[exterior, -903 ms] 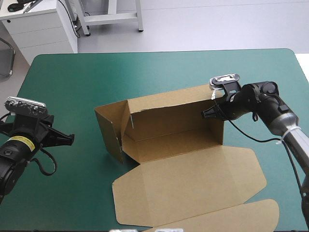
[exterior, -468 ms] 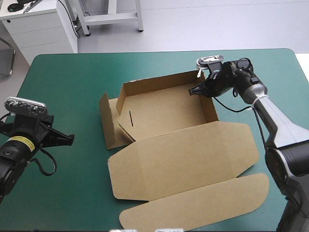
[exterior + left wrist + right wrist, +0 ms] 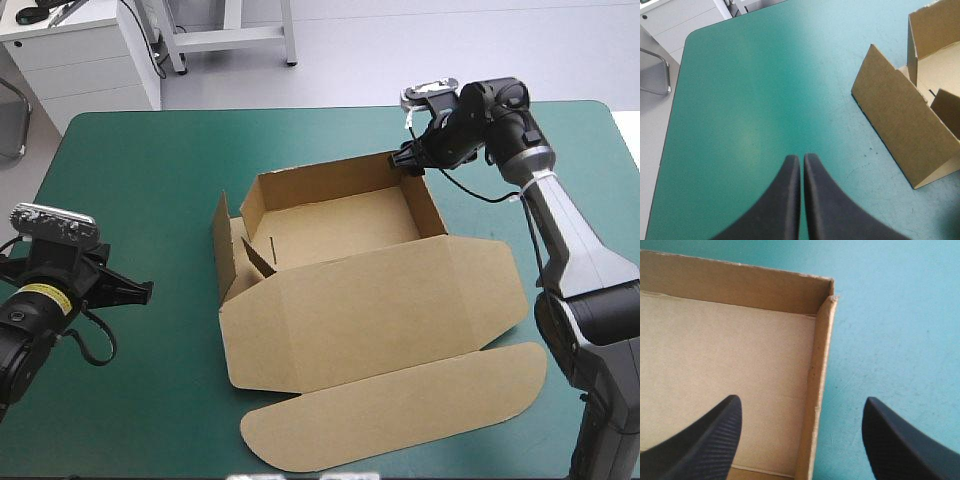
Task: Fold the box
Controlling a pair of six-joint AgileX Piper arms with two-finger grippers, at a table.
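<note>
The brown box [image 3: 335, 225] lies in the middle of the teal-green cover as an open tray. Its lid [image 3: 380, 310] lies flat toward the front, ending in a rounded flap [image 3: 400, 410]. My right gripper [image 3: 403, 160] hovers open at the tray's far right corner. In the right wrist view, the right gripper [image 3: 800, 440] straddles the tray's right wall [image 3: 819, 365], one finger over the floor, the other over the cover, holding nothing. My left gripper [image 3: 140, 288] is shut and empty, well left of the box. In the left wrist view, the left gripper [image 3: 801, 160] points across bare cover.
A loose side flap [image 3: 219, 240] stands upright at the tray's left end, also in the left wrist view as the side flap [image 3: 900, 130]. A small inner tab [image 3: 258, 258] leans inside that corner. The rounded flap reaches close to the table's front edge.
Earlier the right gripper held the tray's wall and laid the tipped-up tray down flat, away from me. Now its fingers have opened and let go. The left arm has not moved.
</note>
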